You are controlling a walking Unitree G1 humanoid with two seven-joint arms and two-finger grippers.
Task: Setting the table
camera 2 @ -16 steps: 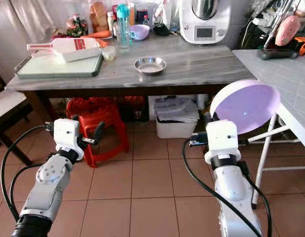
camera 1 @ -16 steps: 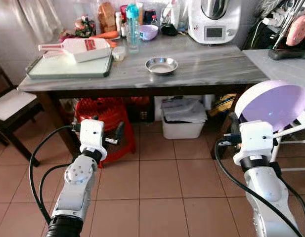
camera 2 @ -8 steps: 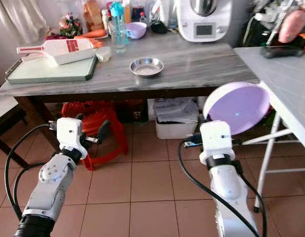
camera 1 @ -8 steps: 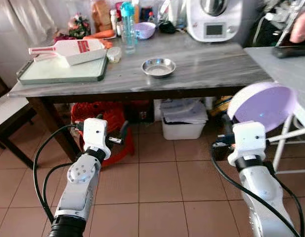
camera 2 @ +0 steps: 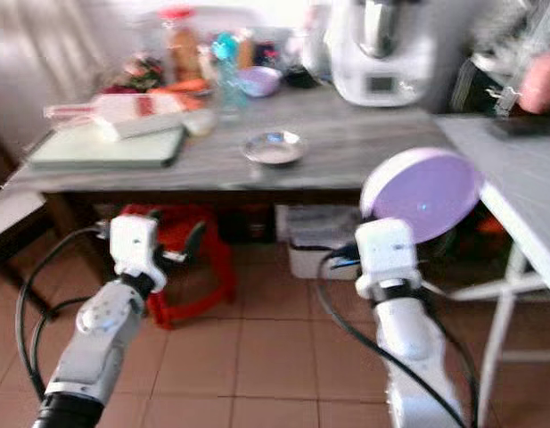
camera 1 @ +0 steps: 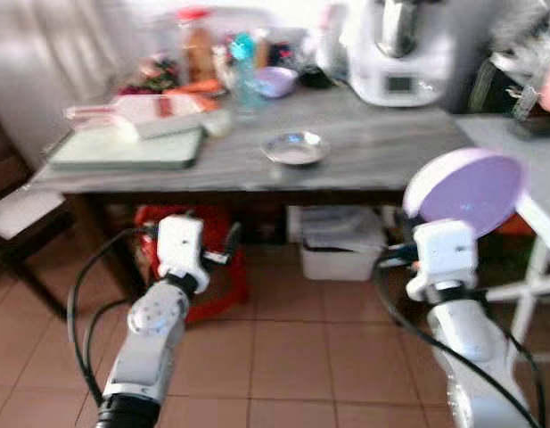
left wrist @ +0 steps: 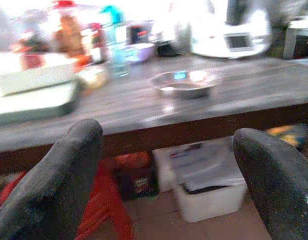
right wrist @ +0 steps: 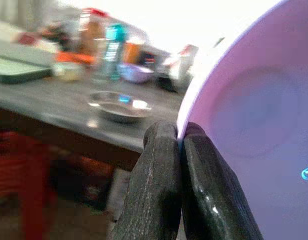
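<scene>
My right gripper [right wrist: 179, 142] is shut on the rim of a lilac plate [camera 1: 464, 191], held up on edge at the right, in front of the grey table [camera 1: 390, 152]. A small steel dish [camera 1: 295, 148] sits near the middle of that table. My left gripper [left wrist: 168, 165] is open with nothing between its fingers, held low in front of the table's edge at the left; its fingers [camera 1: 228, 241] stand before a red stool.
The table's back holds a white kitchen machine [camera 1: 401, 53], a blue bottle [camera 1: 244, 62], a purple bowl [camera 1: 276, 81] and jars. A green tray [camera 1: 123, 148] lies at its left. Under it stand a red stool [camera 1: 199, 234] and a white bin [camera 1: 337, 241]. A white side table [camera 1: 524, 152] is at right.
The whole view has shifted and blurred, so the camera has moved; the table stands a little lower in the picture. Both arms keep their poses, the plate still held.
</scene>
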